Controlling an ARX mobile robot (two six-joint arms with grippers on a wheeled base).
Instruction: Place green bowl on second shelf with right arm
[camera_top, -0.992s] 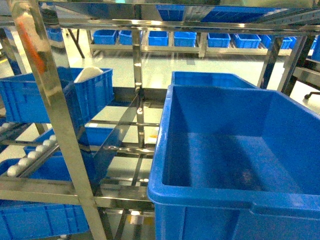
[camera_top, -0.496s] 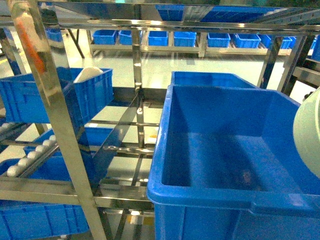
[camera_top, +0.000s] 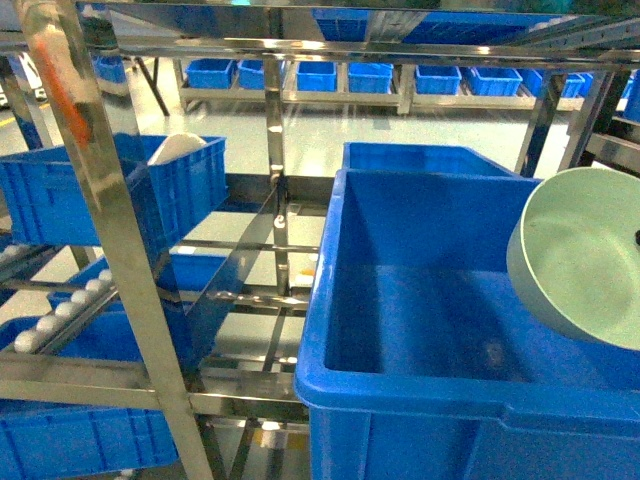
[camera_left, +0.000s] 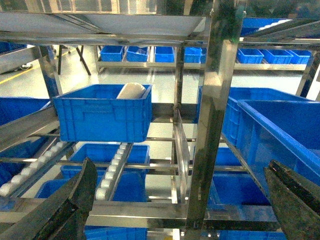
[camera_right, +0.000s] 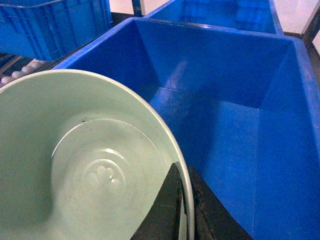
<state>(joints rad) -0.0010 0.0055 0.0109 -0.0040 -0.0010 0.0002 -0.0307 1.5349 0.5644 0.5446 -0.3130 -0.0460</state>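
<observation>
A white rounded object (camera_top: 178, 147) is seen in the small blue bin (camera_top: 110, 190) at 9 o'clock. The left gripper (camera_left: 180, 200) is spread wide, holding nothing. At 3 o'clock, the green bowl (camera_top: 585, 255) is pinched at its rim by the right gripper (camera_right: 184, 212), tilted above the large blue bin (camera_top: 400, 400) resting on the second shelf (camera_top: 110, 385).

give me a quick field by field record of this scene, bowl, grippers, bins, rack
green bowl: tilted, in the air over the right side of the large blue bin, empty
right gripper: shut on the bowl's rim, one finger inside, one outside
left gripper: open, holding nothing, facing the rack
large blue bin: empty, on the steel rack, a second bin behind it
smaller blue bin: left bay, a white rounded object inside
bowl placed: not yet
</observation>
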